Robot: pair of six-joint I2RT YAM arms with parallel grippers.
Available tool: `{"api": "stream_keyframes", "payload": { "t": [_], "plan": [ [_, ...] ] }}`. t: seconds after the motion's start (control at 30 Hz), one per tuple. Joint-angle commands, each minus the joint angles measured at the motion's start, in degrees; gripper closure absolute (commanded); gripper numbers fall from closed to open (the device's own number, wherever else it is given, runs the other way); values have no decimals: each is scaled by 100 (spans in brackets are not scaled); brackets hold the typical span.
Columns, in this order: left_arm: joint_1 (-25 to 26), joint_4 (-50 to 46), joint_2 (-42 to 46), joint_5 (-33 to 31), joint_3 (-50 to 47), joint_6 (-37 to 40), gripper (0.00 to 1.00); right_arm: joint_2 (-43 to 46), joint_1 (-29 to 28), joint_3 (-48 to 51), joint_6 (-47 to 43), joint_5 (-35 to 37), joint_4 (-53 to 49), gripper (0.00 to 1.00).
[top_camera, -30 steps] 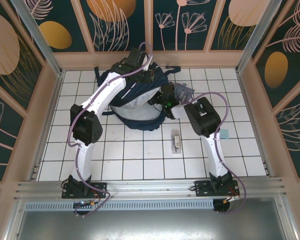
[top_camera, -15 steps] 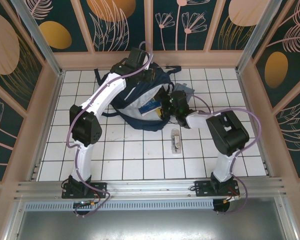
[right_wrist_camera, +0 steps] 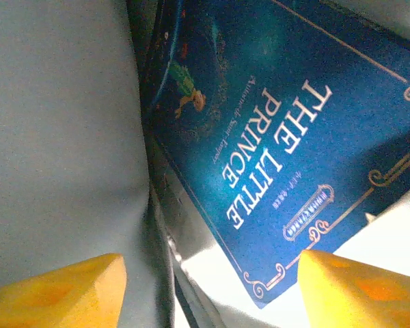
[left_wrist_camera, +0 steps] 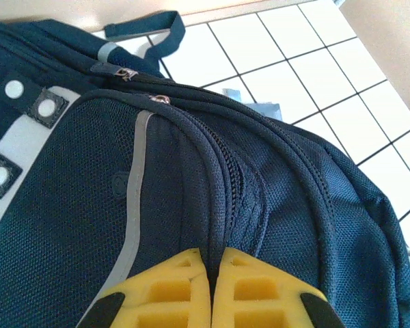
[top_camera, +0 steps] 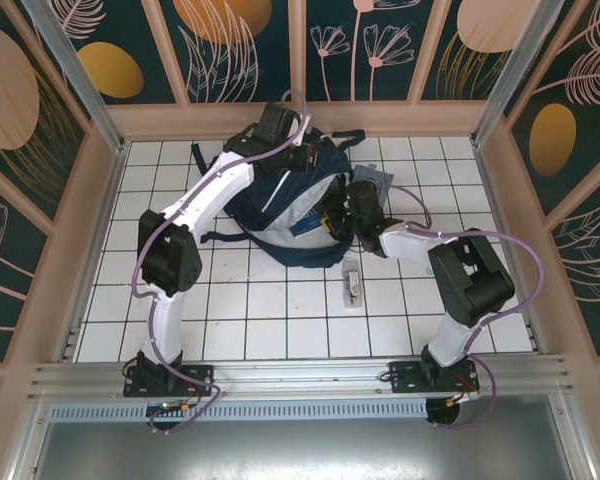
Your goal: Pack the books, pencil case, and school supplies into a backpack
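**A:** Where does the backpack (top_camera: 298,180) sit on the desk (top_camera: 280,320)?

**B:** At the far middle, with its mouth turned near and right. The left end effector (left_wrist_camera: 210,263) is clamped shut on a fold of the top fabric and holds the opening up.

**A:** And the book (right_wrist_camera: 287,116)?

**B:** It is inside the mouth, cover showing, beside the pale lining (right_wrist_camera: 61,137). The right end effector (right_wrist_camera: 210,263) hangs at the opening with its jaws apart. The book lies beyond them and nothing is pinched.

**A:** How should this step be finished well?

**B:** The cover shows from above, so I judge the book isn't deep in. I'd draw the right end effector straight back, clear of the lining, so the cover isn't dragged out. A nudge on the book's near edge would seat it deeper. The left grip should hold firm, or the mouth may sag.

**A:** What's left?

**B:** The pencil case (top_camera: 372,181) lies just right of the backpack, partly behind the right arm. The small packet of supplies (top_camera: 351,282) lies on the desk, nearer than the backpack and apart from it. Neither is packed yet.
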State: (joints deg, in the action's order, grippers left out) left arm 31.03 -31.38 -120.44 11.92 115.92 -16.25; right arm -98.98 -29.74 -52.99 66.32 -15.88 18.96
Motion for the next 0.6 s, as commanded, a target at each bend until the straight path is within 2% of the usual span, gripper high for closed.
{"api": "stream_keyframes", "payload": {
  "t": [0.0, 0.1, 0.17, 0.37, 0.47, 0.57],
  "plan": [
    [-97, 606, 485, 61, -183, -146, 100, -333, -23, -362, -282, -66, -270, 34],
    [-99, 622, 546, 23, -284, -157, 100, -478, -118, -559, -288, -126, -838, 17],
    [-97, 697, 565, 50, -350, -184, 100, -435, -249, -564, -316, -10, -1136, 12],
    [-102, 861, 578, 212, -535, -245, 100, -270, -328, -272, -157, 320, -1118, 10],
    [-98, 831, 626, 293, -570, -234, 100, -585, -237, -401, -146, 261, -587, 10],
    [-97, 795, 724, 336, -626, -239, 100, -955, -192, -800, -354, 191, -110, 15]
  ]
}}
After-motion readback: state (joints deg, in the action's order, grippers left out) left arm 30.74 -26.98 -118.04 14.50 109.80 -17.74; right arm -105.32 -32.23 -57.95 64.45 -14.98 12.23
